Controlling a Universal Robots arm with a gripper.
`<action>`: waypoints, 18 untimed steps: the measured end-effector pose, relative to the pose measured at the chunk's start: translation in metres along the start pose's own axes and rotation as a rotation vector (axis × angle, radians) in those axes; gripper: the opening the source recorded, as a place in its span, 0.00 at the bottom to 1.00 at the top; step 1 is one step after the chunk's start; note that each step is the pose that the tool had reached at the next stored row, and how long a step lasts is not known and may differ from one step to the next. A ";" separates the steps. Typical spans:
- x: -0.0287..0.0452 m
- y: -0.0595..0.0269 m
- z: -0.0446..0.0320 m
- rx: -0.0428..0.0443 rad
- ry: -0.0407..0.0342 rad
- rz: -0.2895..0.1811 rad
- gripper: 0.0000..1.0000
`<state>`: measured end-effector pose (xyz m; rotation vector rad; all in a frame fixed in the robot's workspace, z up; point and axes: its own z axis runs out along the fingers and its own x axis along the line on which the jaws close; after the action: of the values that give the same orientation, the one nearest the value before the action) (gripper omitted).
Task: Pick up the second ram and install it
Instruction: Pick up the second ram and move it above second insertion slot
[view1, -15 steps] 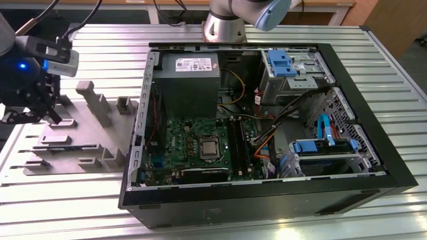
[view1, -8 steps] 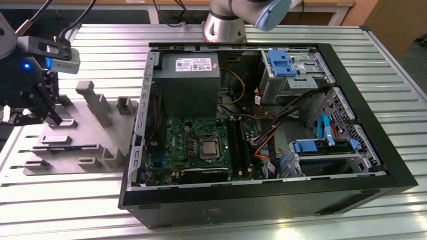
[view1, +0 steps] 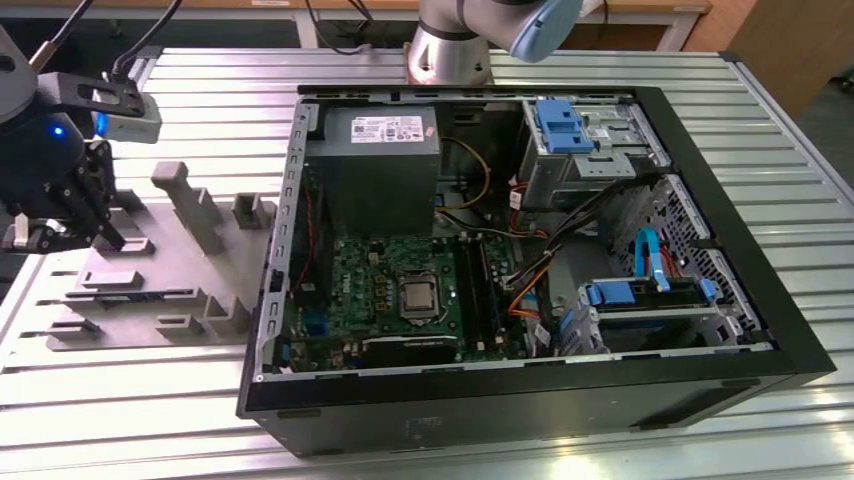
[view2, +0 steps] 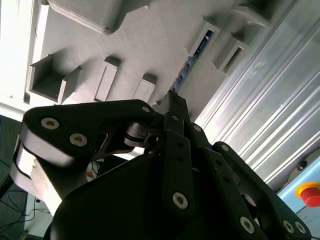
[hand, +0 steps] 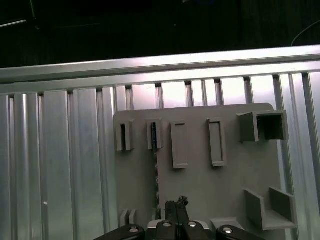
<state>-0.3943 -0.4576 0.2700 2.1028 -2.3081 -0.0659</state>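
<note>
The second ram (hand: 154, 150) is a thin blue-green stick standing on edge between low blocks of the grey tray (hand: 220, 190). It also shows in the second wrist view as a ram (view2: 192, 57) ahead of my fingertips, and in the exterior view as a ram (view1: 138, 295) near the tray's front. My gripper (view1: 80, 225) hangs above the tray (view1: 160, 250) on the exterior view's left. Its black fingers (hand: 175, 204) are shut together with nothing between them, a short way off the stick and not touching it. The gripper (view2: 172, 100) points toward the stick's near end.
An open black computer case (view1: 534, 380) lies on the slatted metal table (view1: 200, 80), to the tray's right in the exterior view. Inside it are the motherboard (view1: 387, 270) with long black memory slots (view1: 478, 290), a grey power supply (view1: 380, 130), cables and blue drive brackets. Tall tray blocks (view1: 180, 195) stand near the gripper.
</note>
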 end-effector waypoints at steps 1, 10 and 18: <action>0.0000 0.0000 0.0000 0.0000 0.0000 0.000 0.11; 0.0082 0.0007 0.0066 0.0061 -0.0119 -0.004 0.11; 0.0134 -0.0004 0.0195 0.0060 -0.0133 -0.005 0.11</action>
<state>-0.3959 -0.4706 0.2503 2.1179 -2.3130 -0.0734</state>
